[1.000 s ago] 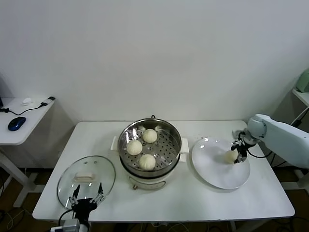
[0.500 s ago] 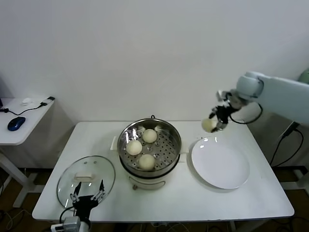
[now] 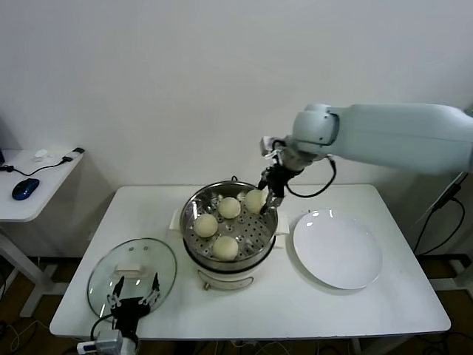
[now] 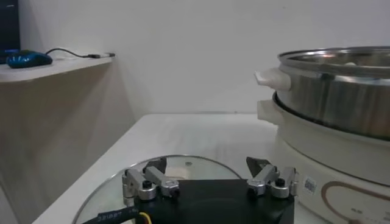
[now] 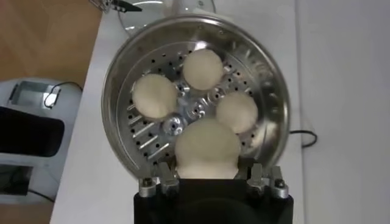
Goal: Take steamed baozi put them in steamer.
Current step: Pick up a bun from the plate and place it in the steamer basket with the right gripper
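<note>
Head view, right end effector [image 3: 267, 194]: it is gripping one steamed baozi [image 3: 255, 200] and is hanging over the rear right part of the steamer [image 3: 230, 225], the arm reaching in from the right side.
Head view, steamer: it is standing in the middle of the white worktop [image 3: 295, 296], and three more buns are lying on its perforated tray, one at the back [image 3: 229, 208], one at the left [image 3: 205, 225] and one at the front [image 3: 225, 247].
Head view, plate [image 3: 338, 249]: a flat white plate is lying just to the right of the steamer, with nothing on it.
Head view, glass lid [image 3: 132, 274]: it is lying flat on the worktop at the front left, well apart from the plate.
Head view, left end effector [image 3: 134, 302]: it is waiting low at the front left edge, over the near rim of the glass lid, with its fingers standing apart and holding nothing.
Left wrist view, left end effector [image 4: 210, 182]: the two fingers are spread wide over the glass lid [image 4: 116, 189]; the steamer [image 4: 341, 103] is rising beside it on its cream base.
Right wrist view, right end effector [image 5: 207, 182]: its fingers are pressing the held bun [image 5: 207, 148] from both sides, directly above the tray of the steamer [image 5: 122, 91].
Right wrist view, buns on tray: three are resting around the centre of the tray [image 5: 154, 97] [image 5: 203, 68] [image 5: 237, 112].
</note>
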